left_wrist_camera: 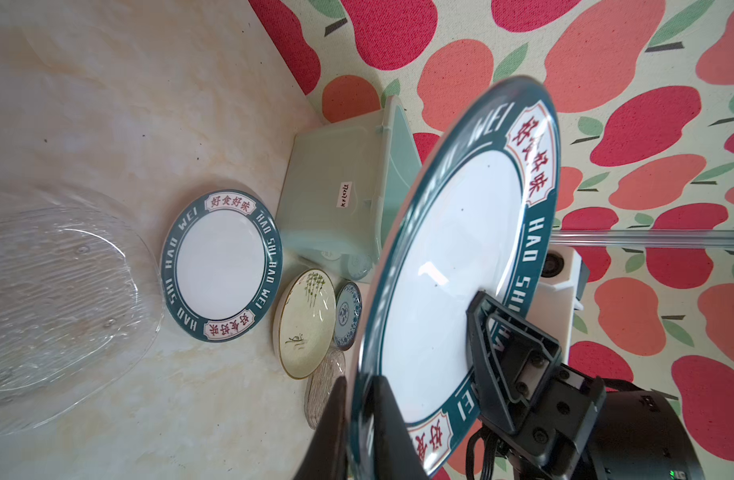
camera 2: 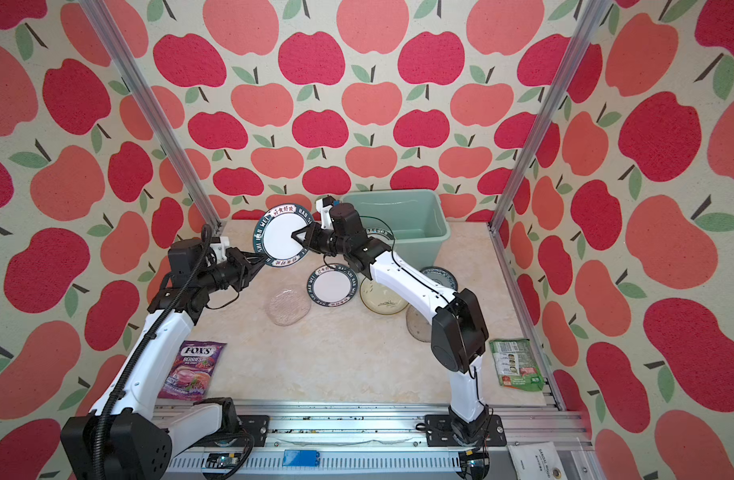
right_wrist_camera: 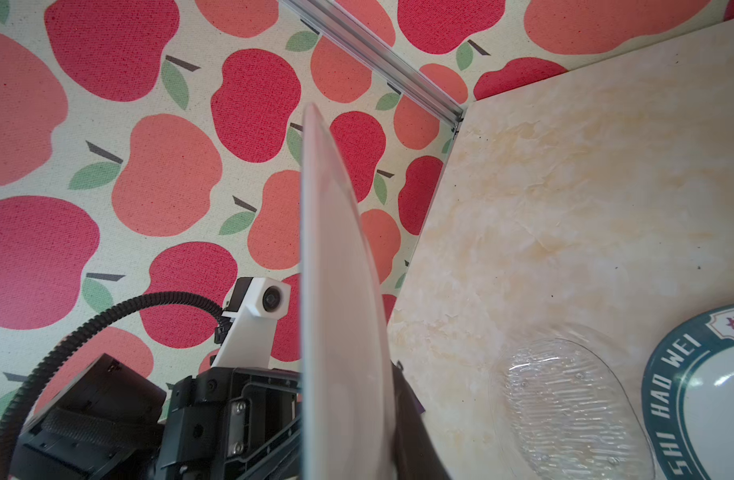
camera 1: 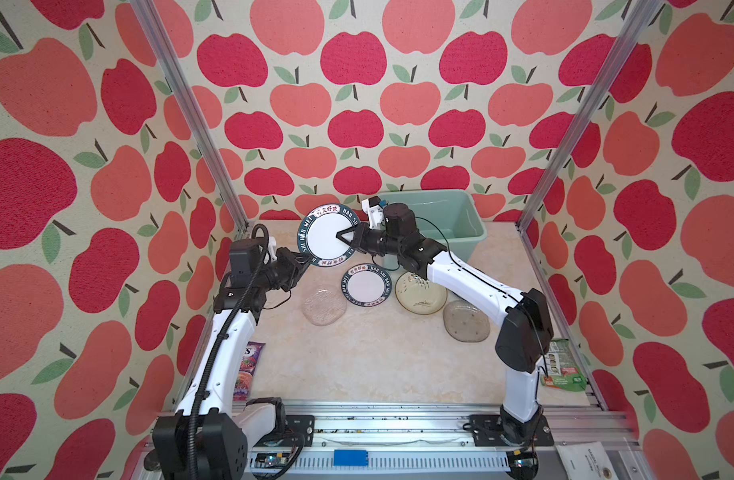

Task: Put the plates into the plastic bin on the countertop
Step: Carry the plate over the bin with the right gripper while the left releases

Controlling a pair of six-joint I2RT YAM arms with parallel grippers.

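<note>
- Progress, as I judge it: partway, with most of the work left. Five plates lie flat across the middle of the bench [camera 1: 357, 365]. Left to right they are a clear glass plate [camera 1: 324, 305], a small lettered plate [camera 1: 366, 286], a cream floral plate [camera 1: 421, 297], a blue patterned plate [camera 2: 442, 276] just beside the bin, and a second clear glass plate [camera 1: 467, 322]. All five wait to be moved.
- Left tool [camera 1: 310, 262]: jaws narrow, straddling the lower left rim of the raised plate. Whether they pinch it I cannot tell.
- Large lettered plate [camera 1: 326, 235]: in the air above the far edge of the bench, left of the bin. It stands on edge, nearly upright, with its white face toward the near edge. Being round, it has no long axis; its flat plane runs left to right.
- Right tool [camera 1: 343, 237]: clamped on the large plate's right rim, one finger across the white face.
- Plastic bin [camera 1: 467, 239]: at the far right corner, open side up. A dark-rimmed plate [camera 2: 378, 231] seems to lie inside, mostly hidden by the right arm.
</note>
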